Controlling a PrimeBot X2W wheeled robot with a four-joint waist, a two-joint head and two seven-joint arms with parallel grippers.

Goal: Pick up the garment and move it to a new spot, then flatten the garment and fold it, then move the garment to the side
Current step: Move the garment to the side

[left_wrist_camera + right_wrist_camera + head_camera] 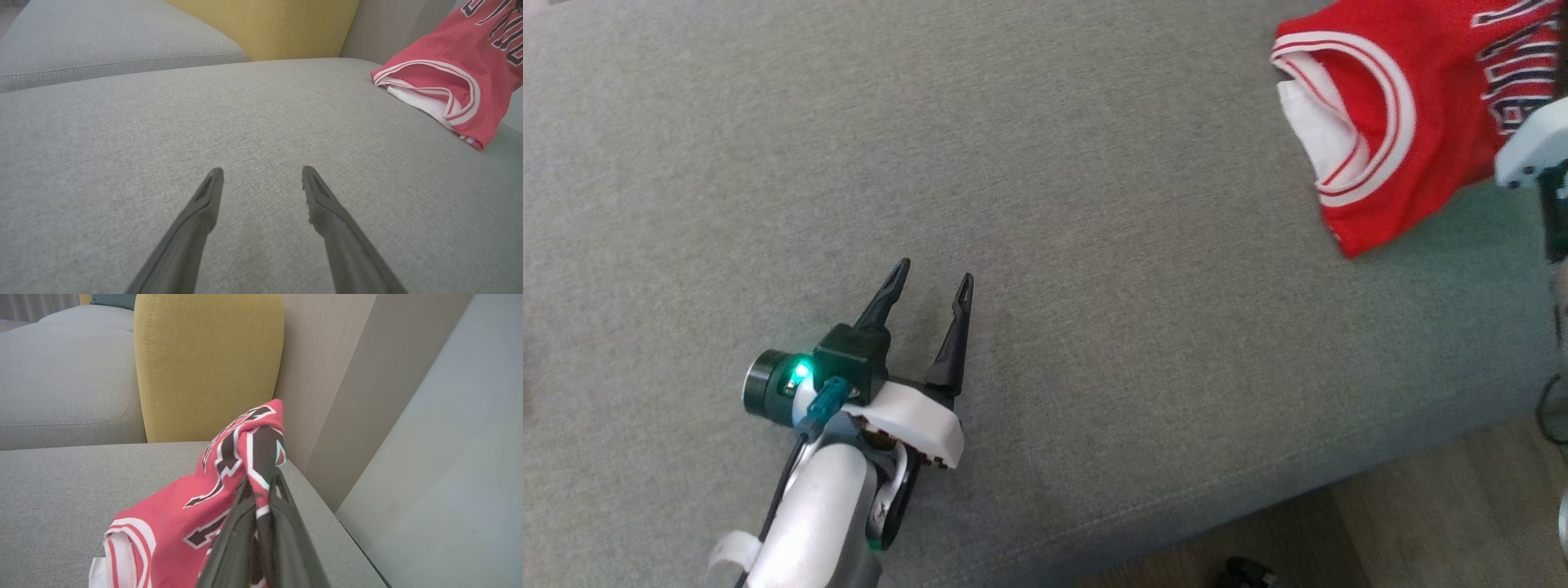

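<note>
The garment (pixel 1405 122) is a red jersey with white trim and dark lettering, at the far right of the grey sofa seat. In the right wrist view my right gripper (pixel 261 486) is shut on a pinched fold of the garment (pixel 179 514), which hangs lifted from its fingers. The head view catches just the pale right wrist housing (pixel 1535 143) at the right edge. My left gripper (pixel 931 273) stands open over bare cushion near the front, well left of the jersey, with nothing between its fingers. From the left wrist, the garment (pixel 457 85) lies at the upper right.
The grey sofa cushion (pixel 1045 204) spreads wide under both arms. A yellow back cushion (pixel 208 363) stands behind it, and a pale wall panel (pixel 355 396) runs along the right. Wooden floor (pixel 1437 523) shows past the cushion's front edge.
</note>
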